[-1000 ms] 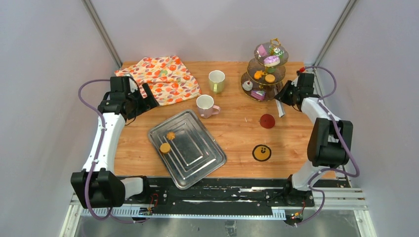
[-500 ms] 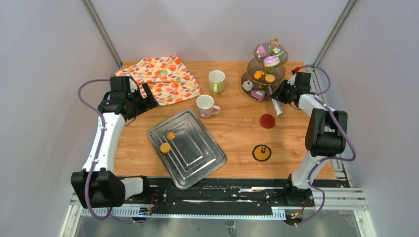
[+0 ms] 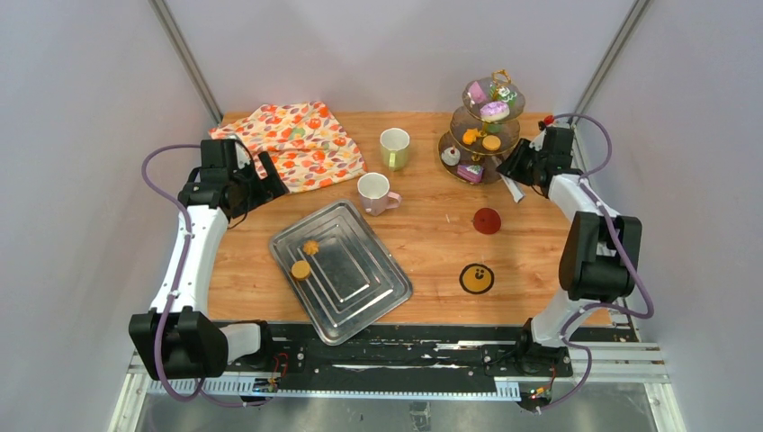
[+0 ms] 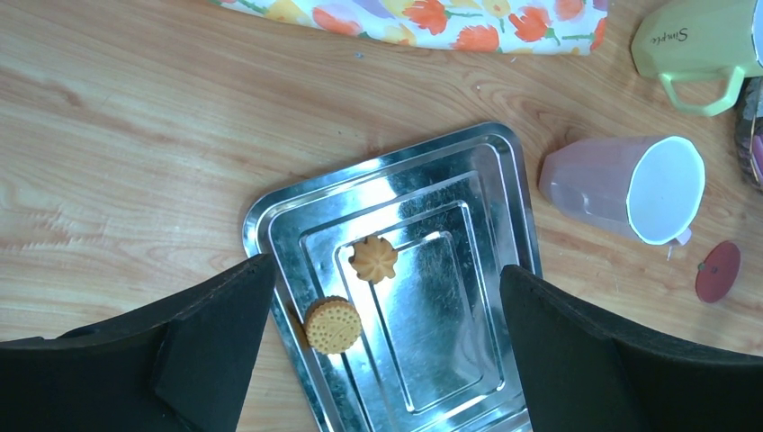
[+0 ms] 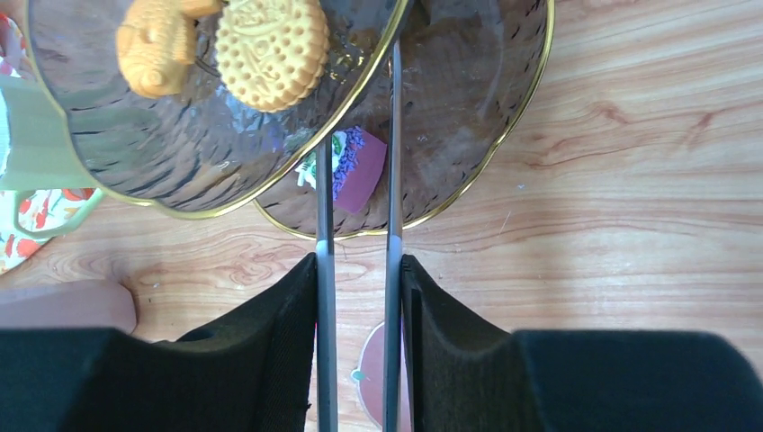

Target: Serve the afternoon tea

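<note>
A three-tier stand holds pastries: a pink-iced donut on top, orange cookies on the middle tier and a purple cake on the bottom plate. My right gripper is shut on the metal tongs, whose two arms reach on either side of the purple cake. My left gripper is open and empty, above a steel tray that holds a flower cookie and a round cookie. The pink mug and the pale-green mug stand mid-table.
An orange floral cloth lies at the back left. A red coaster and a yellow-and-black coaster lie on the wood in front of the stand. The stand's middle tier overhangs the tongs.
My right gripper with the tongs has shifted in toward the stand's bottom tier. The left arm and the tray have not moved.
</note>
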`<action>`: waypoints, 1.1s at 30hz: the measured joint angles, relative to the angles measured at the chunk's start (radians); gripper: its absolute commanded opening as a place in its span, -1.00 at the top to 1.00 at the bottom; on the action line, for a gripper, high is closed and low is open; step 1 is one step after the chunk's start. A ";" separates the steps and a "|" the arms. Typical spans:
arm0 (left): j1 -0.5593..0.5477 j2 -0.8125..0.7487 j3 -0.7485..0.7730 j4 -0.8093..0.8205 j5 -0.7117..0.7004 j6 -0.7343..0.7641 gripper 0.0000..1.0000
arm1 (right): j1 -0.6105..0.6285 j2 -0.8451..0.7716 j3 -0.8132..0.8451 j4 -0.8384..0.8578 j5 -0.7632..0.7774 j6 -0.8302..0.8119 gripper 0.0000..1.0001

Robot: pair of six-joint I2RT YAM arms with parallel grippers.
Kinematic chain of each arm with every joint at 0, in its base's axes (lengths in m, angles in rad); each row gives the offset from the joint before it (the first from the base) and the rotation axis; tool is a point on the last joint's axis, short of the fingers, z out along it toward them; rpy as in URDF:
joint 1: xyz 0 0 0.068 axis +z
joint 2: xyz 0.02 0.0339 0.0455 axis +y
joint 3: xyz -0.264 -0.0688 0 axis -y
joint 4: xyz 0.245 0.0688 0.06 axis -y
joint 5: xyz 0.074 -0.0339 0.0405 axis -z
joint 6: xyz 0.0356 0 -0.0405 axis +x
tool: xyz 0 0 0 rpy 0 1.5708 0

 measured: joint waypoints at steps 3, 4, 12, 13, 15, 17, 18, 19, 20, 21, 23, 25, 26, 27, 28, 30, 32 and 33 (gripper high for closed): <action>0.000 -0.003 0.000 0.000 0.000 0.000 -1.00 | 0.000 -0.046 -0.018 -0.007 0.016 -0.001 0.37; 0.000 -0.003 0.000 -0.001 0.000 0.001 -1.00 | 0.000 -0.061 -0.026 -0.010 0.021 -0.001 0.37; 0.000 -0.014 0.000 -0.001 0.000 0.005 -1.00 | -0.015 -0.214 -0.163 -0.076 0.088 0.000 0.68; 0.000 -0.014 0.000 -0.001 0.000 0.006 -1.00 | -0.016 -0.232 -0.175 -0.088 0.097 0.000 0.76; 0.000 -0.016 0.000 -0.001 0.000 0.008 -1.00 | -0.018 -0.282 -0.209 -0.114 0.116 0.002 0.84; 0.000 -0.018 0.000 0.000 0.001 0.008 -1.00 | -0.018 -0.369 -0.263 -0.147 0.122 0.006 0.93; 0.000 -0.019 0.000 0.000 0.002 0.008 -1.00 | -0.018 -0.415 -0.286 -0.164 0.124 0.007 0.96; 0.000 -0.020 -0.002 0.001 0.004 0.008 -1.00 | -0.018 -0.463 -0.306 -0.183 0.121 0.007 0.99; 0.000 -0.021 -0.003 0.001 0.007 0.008 -1.00 | -0.018 -0.507 -0.320 -0.203 0.119 0.007 0.99; 0.000 -0.022 -0.004 0.001 0.011 0.008 -1.00 | -0.018 -0.558 -0.335 -0.225 0.113 0.006 0.99; 0.000 -0.022 -0.007 0.003 0.018 0.008 -1.00 | -0.017 -0.647 -0.353 -0.265 0.098 0.002 0.99; 0.000 -0.022 -0.010 0.005 0.020 0.008 -1.00 | -0.002 -0.737 -0.365 -0.319 0.082 -0.004 0.99; 0.000 -0.023 -0.011 0.005 0.021 0.008 -1.00 | 0.013 -0.776 -0.369 -0.346 0.077 -0.008 0.99; 0.000 -0.023 -0.013 0.006 0.021 0.008 -1.00 | 0.033 -0.808 -0.372 -0.369 0.071 -0.009 0.99; 0.000 -0.023 -0.013 0.007 0.022 0.008 -1.00 | 0.069 -0.840 -0.377 -0.394 0.069 -0.011 0.99; 0.000 -0.023 -0.014 0.008 0.024 0.008 -1.00 | 0.200 -0.898 -0.390 -0.445 0.067 -0.016 0.99; 0.000 -0.023 -0.014 0.007 0.025 0.006 -1.00 | 0.370 -0.938 -0.399 -0.492 0.060 -0.026 0.99; 0.000 -0.024 -0.014 0.007 0.025 0.006 -1.00 | 0.440 -0.952 -0.400 -0.515 0.059 -0.032 0.99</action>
